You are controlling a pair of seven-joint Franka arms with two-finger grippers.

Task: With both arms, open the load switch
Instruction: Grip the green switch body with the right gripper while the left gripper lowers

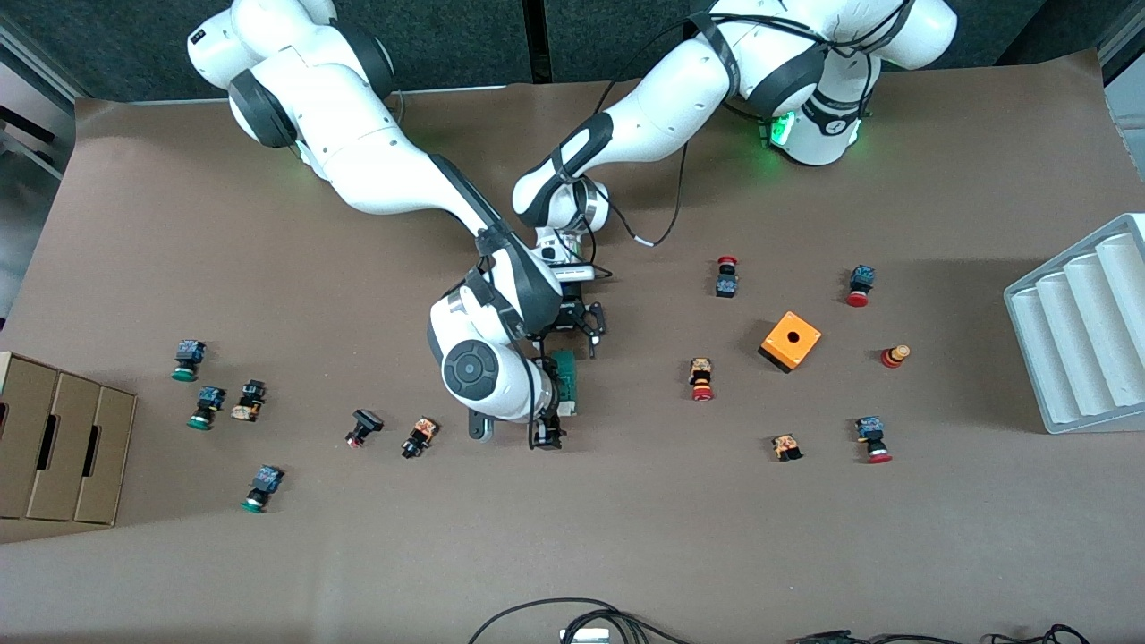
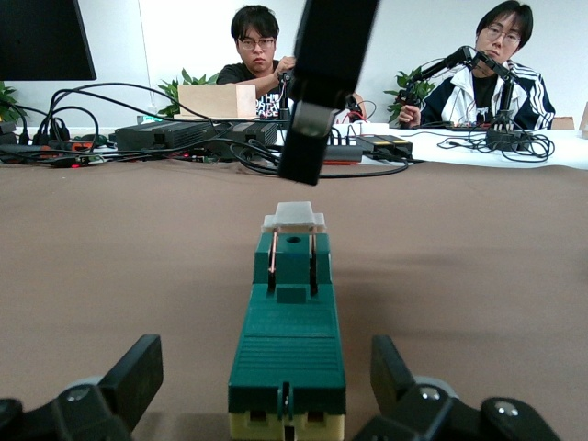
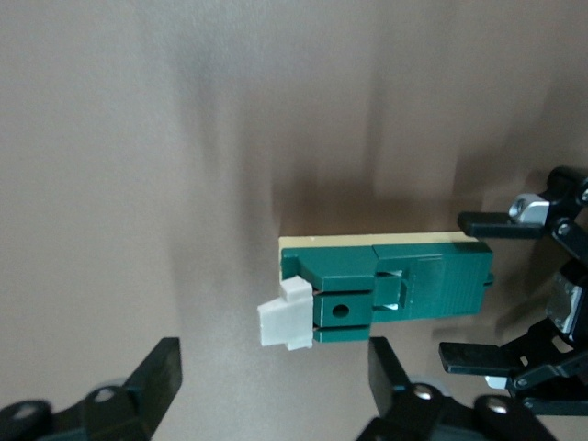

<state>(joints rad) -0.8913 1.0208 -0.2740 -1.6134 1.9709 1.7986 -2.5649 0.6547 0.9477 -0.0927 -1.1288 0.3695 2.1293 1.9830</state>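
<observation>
The load switch [image 1: 566, 376] is a narrow dark-green block lying flat at the table's middle, its small white piece [image 3: 285, 322] at the end nearer the front camera. My left gripper [image 1: 583, 329] is low at the switch's farther end. It is open, with one finger on each side of the green body [image 2: 287, 354] and not touching it. My right gripper [image 1: 547, 436] hangs over the white-piece end, open, fingers [image 3: 163, 369] spread wide around bare table just off the white piece. One right finger [image 2: 317, 110] shows above the switch in the left wrist view.
An orange cube with a hole [image 1: 791, 340] and several small toy figures with red ends [image 1: 701, 379] lie toward the left arm's end. Small toy figures with green ends and a cardboard box [image 1: 54, 438] sit toward the right arm's end. A white ridged tray [image 1: 1082, 331] stands at the table's edge.
</observation>
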